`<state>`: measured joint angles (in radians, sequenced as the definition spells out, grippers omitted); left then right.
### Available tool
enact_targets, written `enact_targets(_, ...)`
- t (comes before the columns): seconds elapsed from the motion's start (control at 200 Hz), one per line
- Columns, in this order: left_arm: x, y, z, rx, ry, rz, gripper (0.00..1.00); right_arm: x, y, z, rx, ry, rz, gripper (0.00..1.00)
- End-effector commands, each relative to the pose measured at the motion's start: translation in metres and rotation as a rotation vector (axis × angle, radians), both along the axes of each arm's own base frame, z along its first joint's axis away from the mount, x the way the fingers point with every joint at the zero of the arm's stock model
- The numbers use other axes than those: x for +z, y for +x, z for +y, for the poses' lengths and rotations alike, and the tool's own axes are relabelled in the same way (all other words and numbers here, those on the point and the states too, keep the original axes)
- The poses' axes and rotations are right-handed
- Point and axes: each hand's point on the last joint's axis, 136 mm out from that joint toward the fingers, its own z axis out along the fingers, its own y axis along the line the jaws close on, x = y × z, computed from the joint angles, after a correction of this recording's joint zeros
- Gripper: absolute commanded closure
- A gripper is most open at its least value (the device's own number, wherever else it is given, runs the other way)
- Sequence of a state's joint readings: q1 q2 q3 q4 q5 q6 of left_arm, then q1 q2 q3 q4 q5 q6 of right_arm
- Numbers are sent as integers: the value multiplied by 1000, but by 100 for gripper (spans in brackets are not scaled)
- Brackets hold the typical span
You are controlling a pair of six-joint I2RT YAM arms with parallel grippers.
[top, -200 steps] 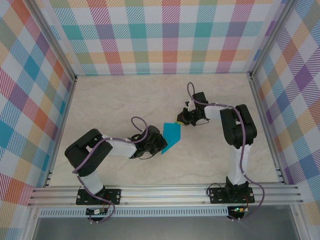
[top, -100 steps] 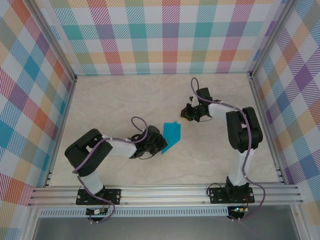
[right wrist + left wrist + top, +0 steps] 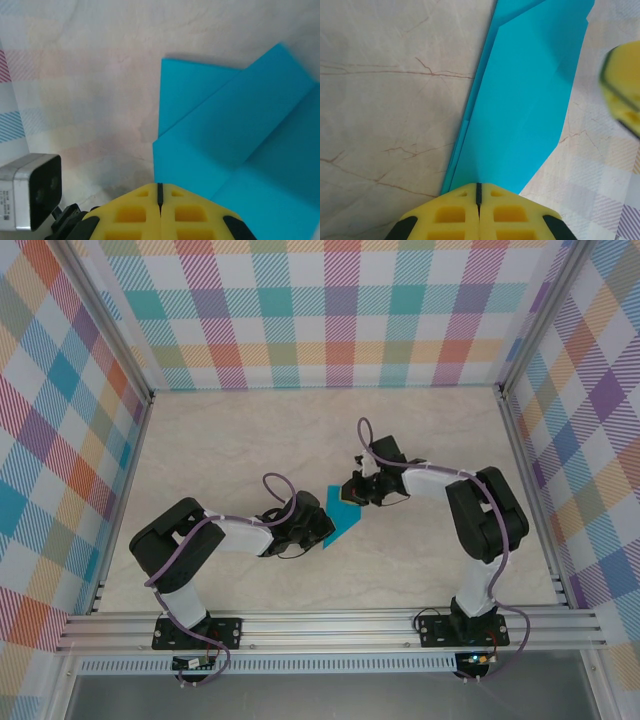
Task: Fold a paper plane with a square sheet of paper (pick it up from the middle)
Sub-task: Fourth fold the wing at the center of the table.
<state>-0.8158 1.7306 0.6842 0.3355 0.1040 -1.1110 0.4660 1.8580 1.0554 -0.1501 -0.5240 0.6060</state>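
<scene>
The square sheet of paper [image 3: 338, 521] is teal-blue, folded into a narrow layered shape, and lies flat on the marble table between the arms. My left gripper [image 3: 325, 531] is shut, its yellow tips [image 3: 478, 186] resting on the paper's near end [image 3: 525, 110]. My right gripper [image 3: 351, 494] is shut too, and its tips [image 3: 159, 186] are moving in the air above the paper's far part [image 3: 235, 135], where folded flaps overlap. The right gripper's yellow finger [image 3: 622, 85] shows blurred at the right in the left wrist view.
The marble table [image 3: 250, 450] is walled by plaid panels [image 3: 330, 310] at the back and on both sides. An aluminium rail [image 3: 330, 625] runs along the near edge. Both arm bases [image 3: 195, 630] [image 3: 470, 625] stand there.
The right gripper swung away to the upper right, then came back left and toward the near side, above the paper's far part. The left gripper and the paper stayed put.
</scene>
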Motion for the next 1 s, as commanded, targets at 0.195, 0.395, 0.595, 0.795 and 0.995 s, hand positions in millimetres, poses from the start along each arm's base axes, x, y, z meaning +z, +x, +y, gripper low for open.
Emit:
enact_targets(0.195,-62,-50,55,-13,260,213,95,-46,5,-7,-14,-97,29,100)
enact_targets(0.395,-60,-50,57,-16,273,206,95,-42,38,-27,-49,-151,-22,100)
enact_targets(0.595,-60,-51,59,-13,274,205,95,-47,66,-44,-92,-145,-8,100)
enact_targets(0.795,-60,-51,58,-16,271,206,95,-23,75,-45,-99,-94,-34,100)
enact_targets(0.995,-60,-52,57,-36,270,205,95,26,71,-39,-82,-29,-95,100)
